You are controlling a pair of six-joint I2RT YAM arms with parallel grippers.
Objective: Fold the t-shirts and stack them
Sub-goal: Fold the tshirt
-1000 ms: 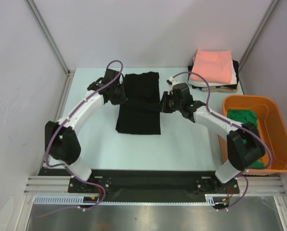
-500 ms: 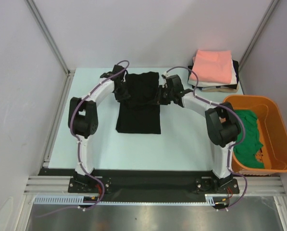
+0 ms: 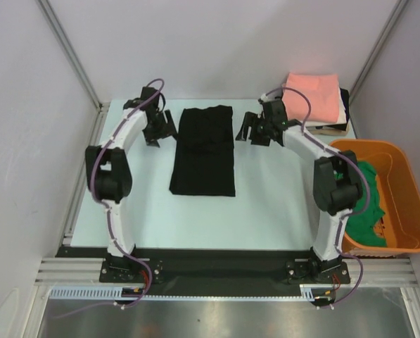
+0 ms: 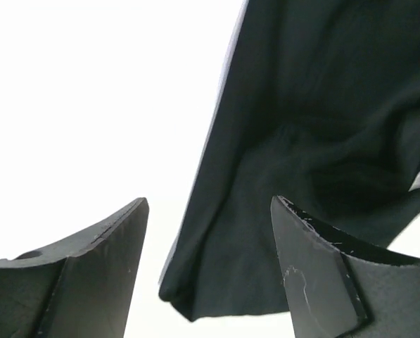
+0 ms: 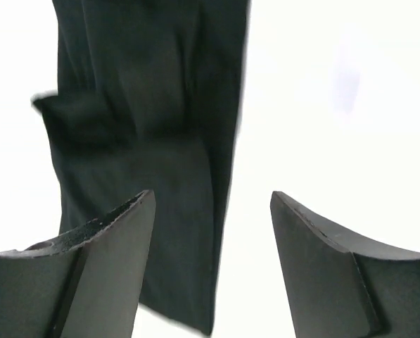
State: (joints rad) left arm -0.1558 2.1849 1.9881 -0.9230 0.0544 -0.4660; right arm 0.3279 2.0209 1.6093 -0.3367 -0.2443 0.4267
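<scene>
At the near right, the orange tub [image 3: 368, 146] sits beside the right arm's base, with the green t-shirt [image 3: 368, 208] heaped loosely inside. I judge it to be the holding place for shirts not yet folded, kept within that arm's reach.

In the middle of the table [image 3: 280, 211] lies the black t-shirt [image 3: 204, 155], flat and narrowed to 1 long strip running from near to far. Its sides are folded in so the layers overlap along the length. That shape suggests the lengthwise folds are done and the end-over-end fold is not yet made.

Toward the strip's far half, the 2 arms reach out on either side of it. The left gripper [image 3: 162, 134] hangs just beside the shirt's left edge, apart from it, jaws spread wide and holding nothing. Its wrist view looks between the fingers [image 4: 90, 274] at the cloth's edge and a corner. The right gripper [image 3: 250, 134] mirrors it just off the right edge, equally wide and empty. This symmetric stance probably serves to take the 2 near corners together, so the strip would fold evenly without skewing. Thin cloth lying flat may call for the fingertips to press low to catch all layers.

At the far right corner rests the finished pile, placed out of the folding area. The salmon-pink t-shirt [image 3: 312, 95] is on top, with the edge of a white t-shirt [image 3: 342, 111] showing beneath.
</scene>
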